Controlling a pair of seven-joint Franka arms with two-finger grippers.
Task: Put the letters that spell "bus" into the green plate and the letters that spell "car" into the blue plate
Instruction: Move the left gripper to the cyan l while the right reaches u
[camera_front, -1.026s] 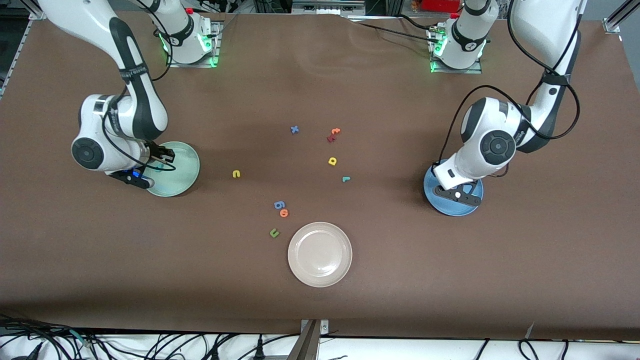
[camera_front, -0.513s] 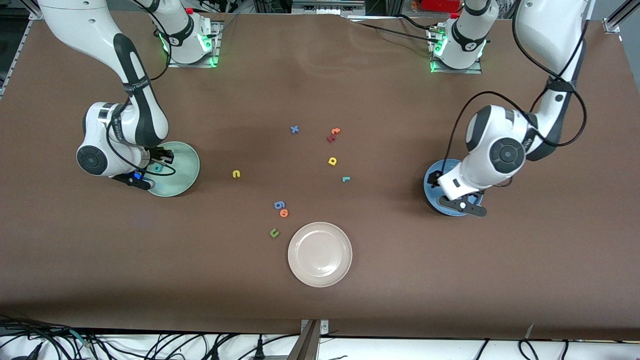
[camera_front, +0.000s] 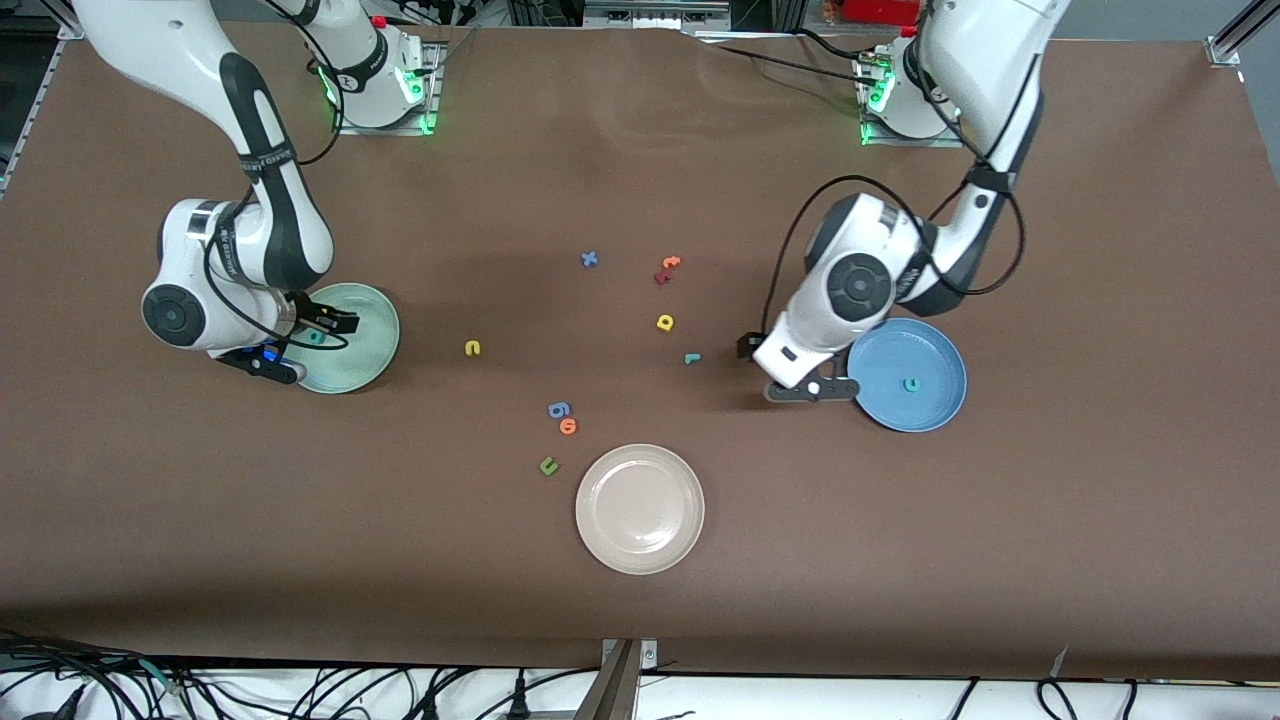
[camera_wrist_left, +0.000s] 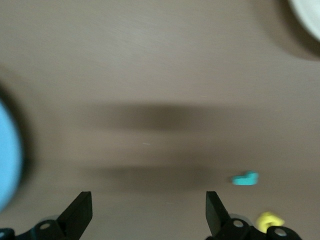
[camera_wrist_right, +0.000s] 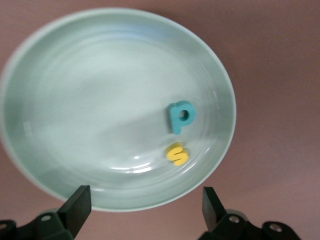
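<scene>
The green plate (camera_front: 368, 345) sits at the right arm's end of the table. In it lie the teal "b" (camera_wrist_right: 181, 116) and the yellow "s" (camera_wrist_right: 176, 154). My right gripper (camera_front: 330, 322) hangs open and empty over that plate's rim (camera_wrist_right: 145, 202). The blue plate (camera_front: 938, 362) at the left arm's end holds the teal "c" (camera_front: 910, 384). My left gripper (camera_front: 752, 348) is open and empty over bare table between the blue plate and the teal "r" (camera_front: 691, 358). The yellow "a" (camera_front: 665, 322) and yellow "u" (camera_front: 473, 347) lie on the table.
A beige-white plate (camera_front: 640, 508) stands nearest the front camera. Around the table's middle lie a blue "x" (camera_front: 589, 259), an orange "t" (camera_front: 671, 263), a red letter (camera_front: 661, 277), a blue digit (camera_front: 558, 409), an orange "o" (camera_front: 568, 426) and an olive "u" (camera_front: 548, 465).
Both grippers opened. The left arm swung off the blue plate toward the table's middle, leaving the teal "c" there. The right gripper released the "s" into the green plate.
</scene>
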